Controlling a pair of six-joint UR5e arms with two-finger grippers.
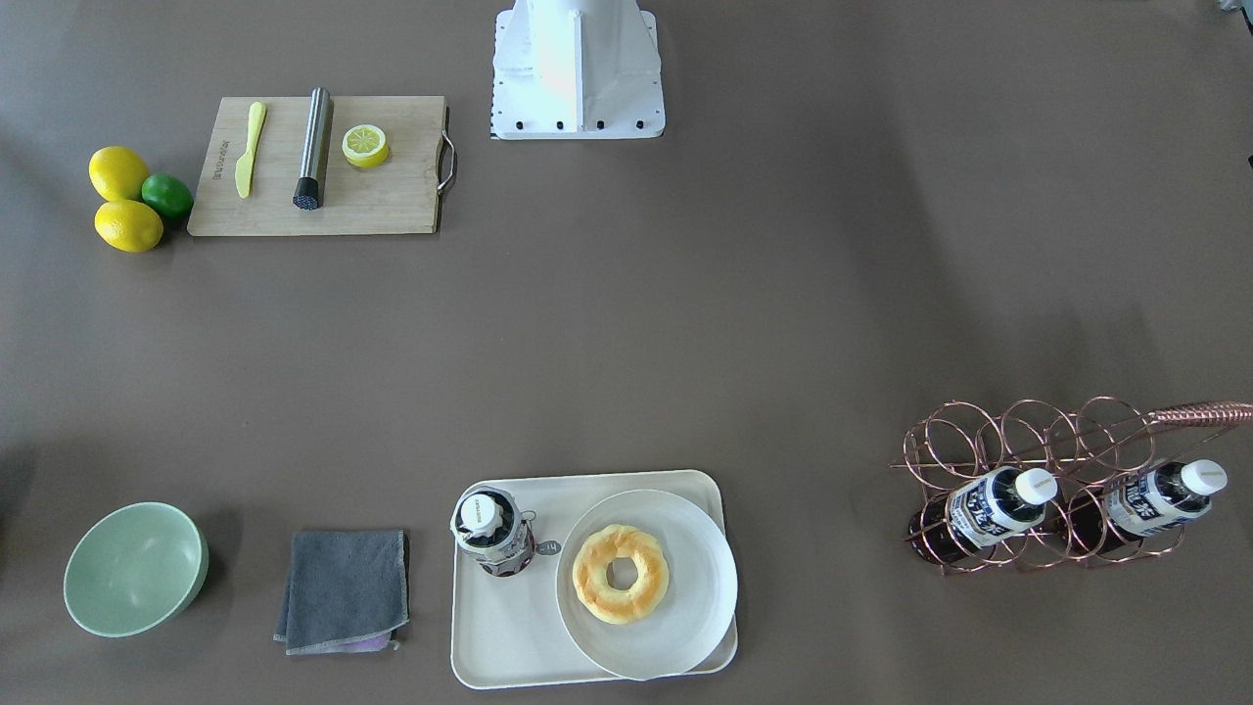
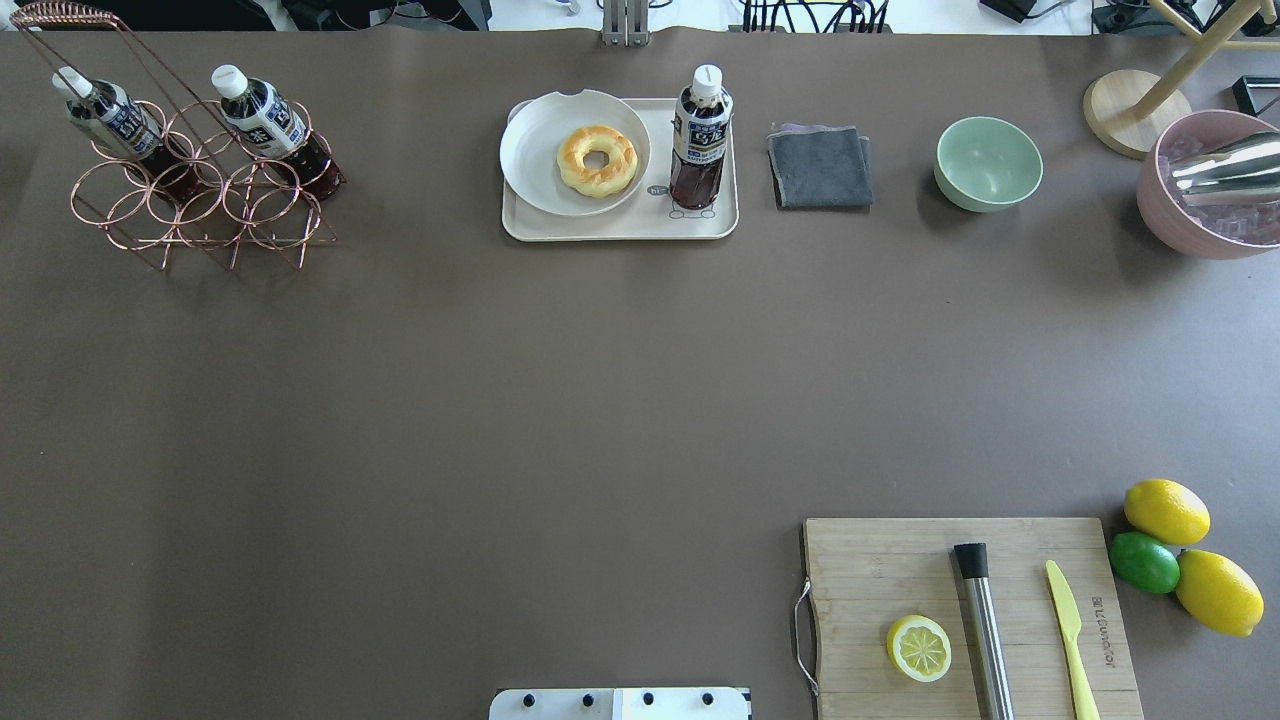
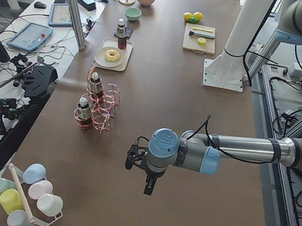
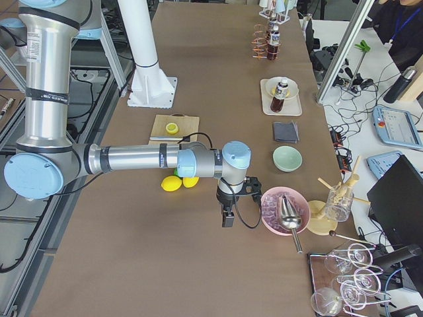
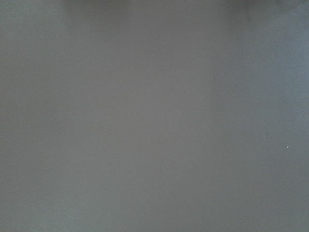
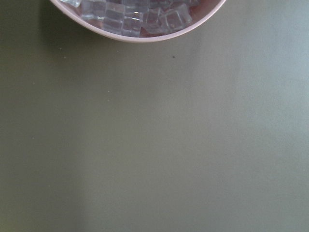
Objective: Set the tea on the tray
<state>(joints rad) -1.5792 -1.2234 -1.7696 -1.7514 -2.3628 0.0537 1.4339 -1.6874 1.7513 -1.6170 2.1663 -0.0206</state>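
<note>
A tea bottle with a white cap and dark liquid stands upright on the right part of the cream tray; it also shows in the front view on the tray. Two alike bottles lean in a copper wire rack. My left gripper hangs over bare table far from the tray, seen only in the left side view; I cannot tell if it is open. My right gripper hangs beside a pink ice bowl; I cannot tell if it is open or closed.
A white plate with a donut sits on the tray's left. A grey cloth, green bowl and the pink ice bowl lie to its right. A cutting board with half lemon, muddler and knife, plus lemons and a lime, are near the robot.
</note>
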